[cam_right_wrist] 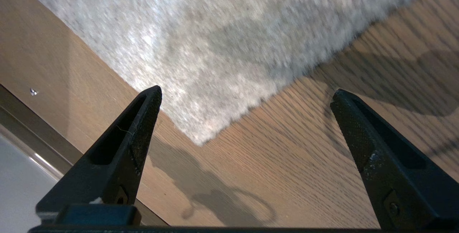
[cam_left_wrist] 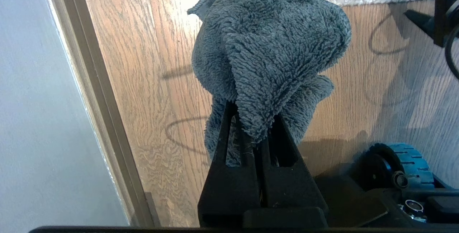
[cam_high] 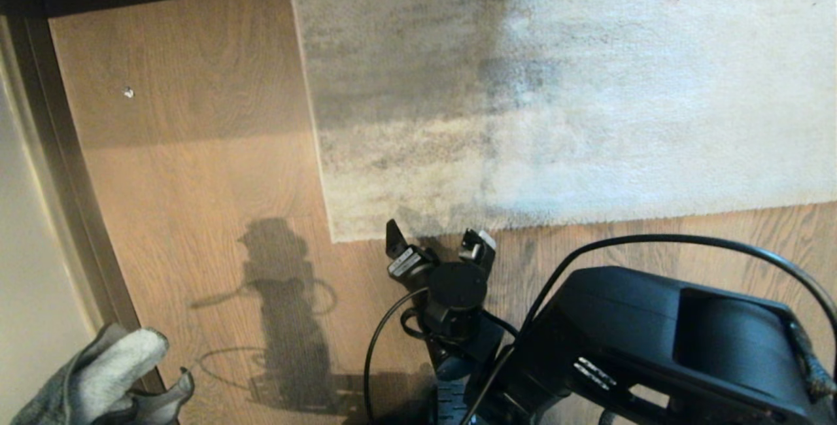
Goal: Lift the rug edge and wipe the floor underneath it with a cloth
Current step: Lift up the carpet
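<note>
My right gripper [cam_high: 437, 242] hangs spread wide above the rug edge [cam_high: 418, 232]; my left gripper [cam_left_wrist: 251, 132] clamps the cloth [cam_left_wrist: 269, 46]. No readable writing.

Rug edge [cam_high: 458, 229]: pale grey short pile with darker mottled streaks, lying flat, its square corner toward the wall. Floor [cam_high: 196, 170]: brown wood-grain planks (one small white speck). Cloth [cam_left_wrist: 269, 53]: fuzzy grey rag, bunched, pinched between black fingers.
</note>
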